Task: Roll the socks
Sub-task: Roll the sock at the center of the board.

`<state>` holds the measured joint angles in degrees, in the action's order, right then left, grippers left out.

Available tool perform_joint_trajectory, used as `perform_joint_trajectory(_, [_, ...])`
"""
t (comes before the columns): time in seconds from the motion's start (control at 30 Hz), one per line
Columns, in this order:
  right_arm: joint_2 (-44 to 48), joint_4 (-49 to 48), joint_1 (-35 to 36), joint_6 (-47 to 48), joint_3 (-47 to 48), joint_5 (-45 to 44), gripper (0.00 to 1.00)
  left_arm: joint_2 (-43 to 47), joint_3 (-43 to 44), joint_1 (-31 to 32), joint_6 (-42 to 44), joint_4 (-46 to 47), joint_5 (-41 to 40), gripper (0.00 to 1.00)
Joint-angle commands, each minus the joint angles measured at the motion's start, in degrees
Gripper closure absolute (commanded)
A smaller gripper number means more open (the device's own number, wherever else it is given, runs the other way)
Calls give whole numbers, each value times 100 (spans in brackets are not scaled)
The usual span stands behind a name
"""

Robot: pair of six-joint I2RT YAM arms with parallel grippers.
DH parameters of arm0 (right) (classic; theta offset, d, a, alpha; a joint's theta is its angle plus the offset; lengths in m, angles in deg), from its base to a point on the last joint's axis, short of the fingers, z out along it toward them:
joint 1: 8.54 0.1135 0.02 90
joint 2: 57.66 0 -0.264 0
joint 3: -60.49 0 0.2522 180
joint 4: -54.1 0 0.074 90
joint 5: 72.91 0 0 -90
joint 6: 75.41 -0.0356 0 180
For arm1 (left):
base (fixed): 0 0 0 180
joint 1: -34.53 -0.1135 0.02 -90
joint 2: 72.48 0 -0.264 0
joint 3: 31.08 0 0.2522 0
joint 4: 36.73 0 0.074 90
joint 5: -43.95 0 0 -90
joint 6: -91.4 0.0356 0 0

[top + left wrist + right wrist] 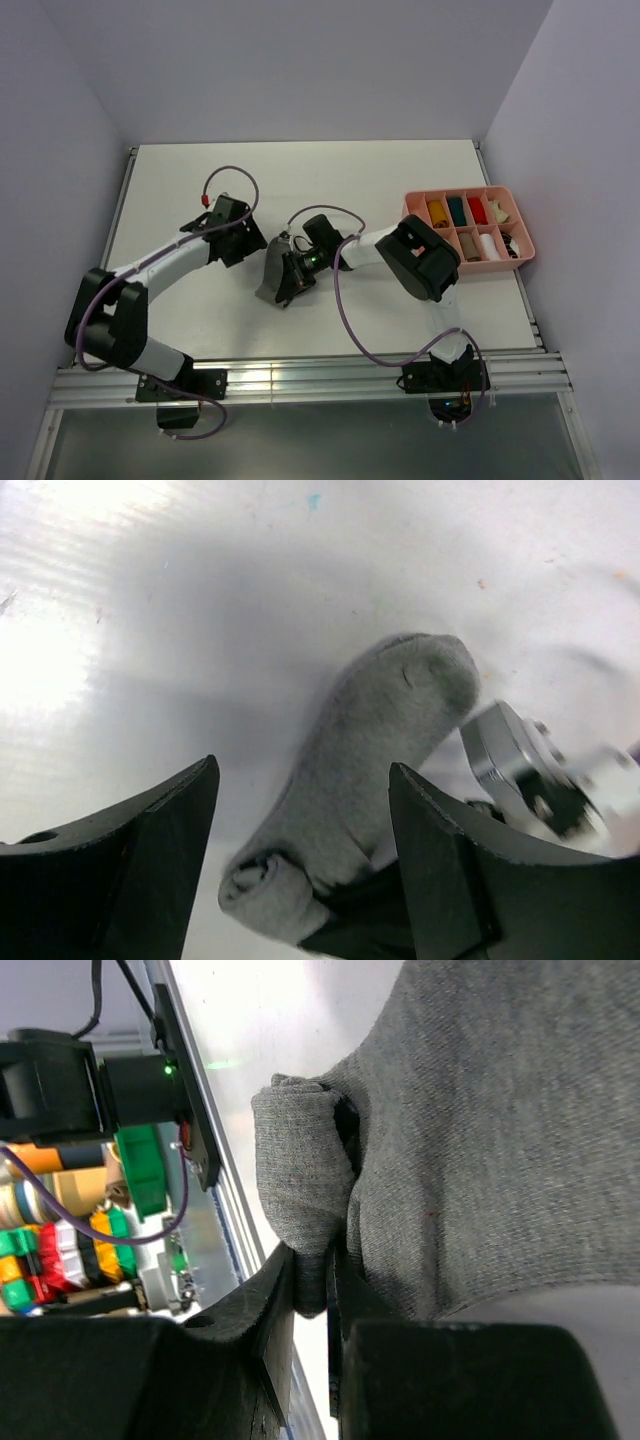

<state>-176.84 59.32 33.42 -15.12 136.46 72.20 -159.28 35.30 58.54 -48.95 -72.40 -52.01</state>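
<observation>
A grey sock [370, 750] lies on the white table, its near end wound into a small roll [268, 892] and its toe pointing away. In the top view the same grey sock [271, 277] sits mid-table between the two arms. My right gripper [316, 1278] is shut on the rolled end, pinching the fabric between both fingers; the rest of the grey sock [490, 1130] spreads out beyond it. My left gripper [300, 780] stands open, one finger on either side of the sock, touching nothing. Seen from above, the left gripper [243, 243] sits just left of the right gripper [292, 274].
A pink compartment tray [520, 262] at the right edge of the table holds several small rolled bundles. The right gripper's black finger [365, 915] and metal wrist part [520, 770] crowd the lower right of the left wrist view. Purple cables loop over both arms.
</observation>
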Motion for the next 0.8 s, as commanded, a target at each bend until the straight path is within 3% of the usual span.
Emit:
perform_joint_trajectory(0.0, [-325,-60,15,-289,-140,-519,100,707,-303,-10,-518,-559,-266,27])
perform_joint_trajectory(0.13, [-370,-192,15,-588,-104,-528,100,1516,-1129,-10,-1274,-587,-29,29])
perform_joint_trajectory(0.33, [-335,-447,15,-922,-210,-642,100,2737,-2677,16,-2215,379,727,30])
perform_joint_trajectory(0.77, [-440,-614,41,-1063,-210,-607,100,2581,-3460,34,-2454,1875,1079,35])
